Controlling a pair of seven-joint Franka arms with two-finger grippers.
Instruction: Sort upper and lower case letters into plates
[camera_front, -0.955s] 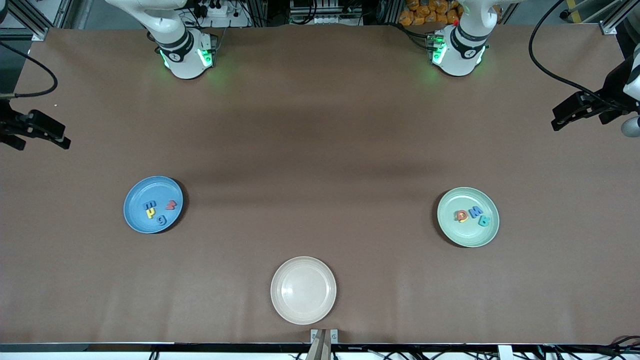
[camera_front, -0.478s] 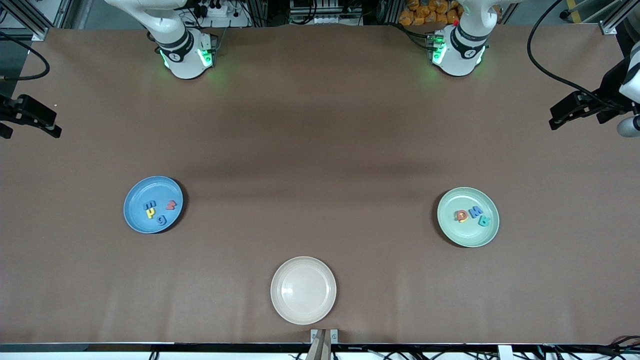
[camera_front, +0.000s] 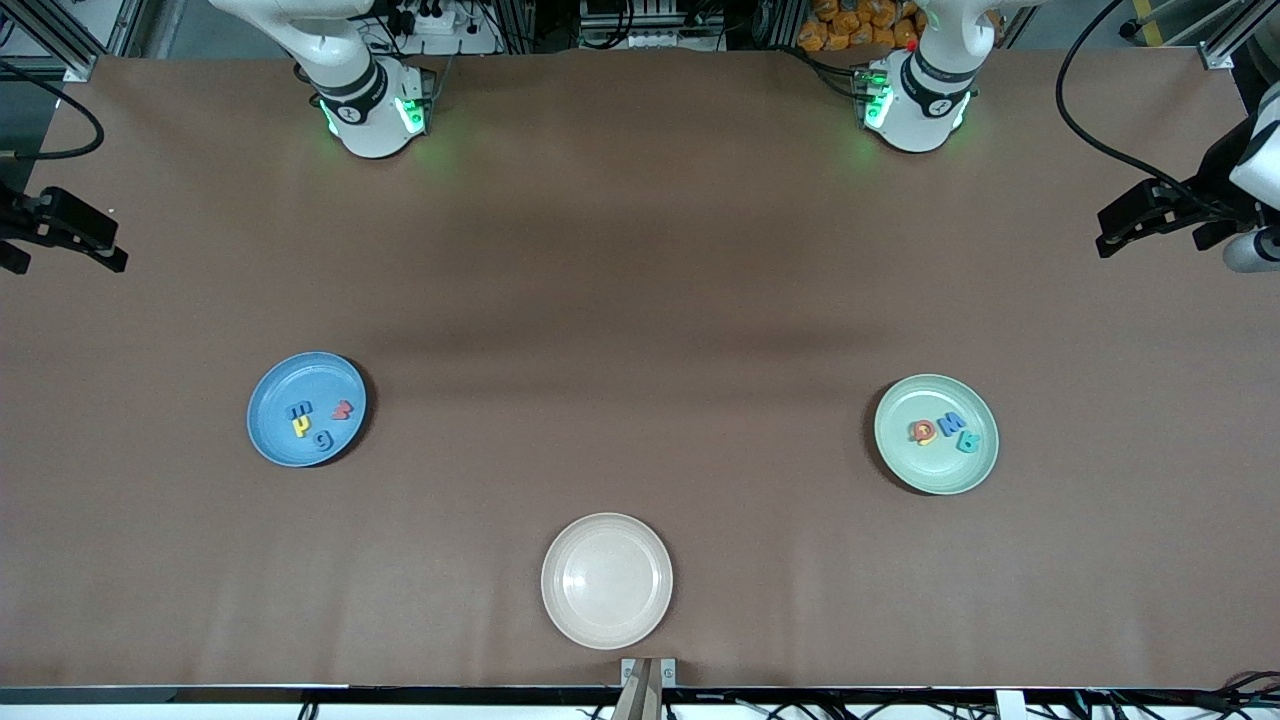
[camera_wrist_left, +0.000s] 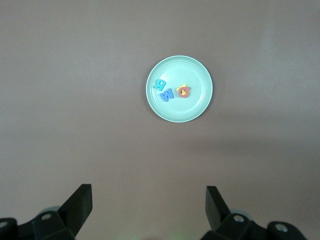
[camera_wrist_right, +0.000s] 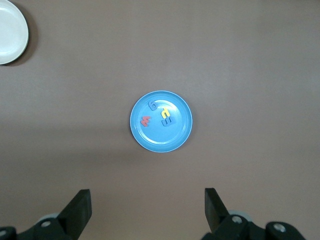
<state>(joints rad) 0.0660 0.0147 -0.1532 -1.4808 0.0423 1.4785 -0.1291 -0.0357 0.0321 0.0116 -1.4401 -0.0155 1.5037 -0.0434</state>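
While both arms wait raised at the table's ends, the left hand (camera_wrist_left: 148, 207) hangs high over the table (camera_front: 640, 250), fingers spread apart and empty, at the front view's right edge; the right hand (camera_wrist_right: 147, 210) does the same at that view's left edge. Four letters (camera_front: 320, 420) lie in the blue plate (camera_front: 275, 440), lower left of centre in the front view. More letters (camera_front: 945, 428) lie in the mint green plate (camera_front: 940, 475), lower right. A cream plate (camera_front: 607, 620) sits bare at bottom centre.
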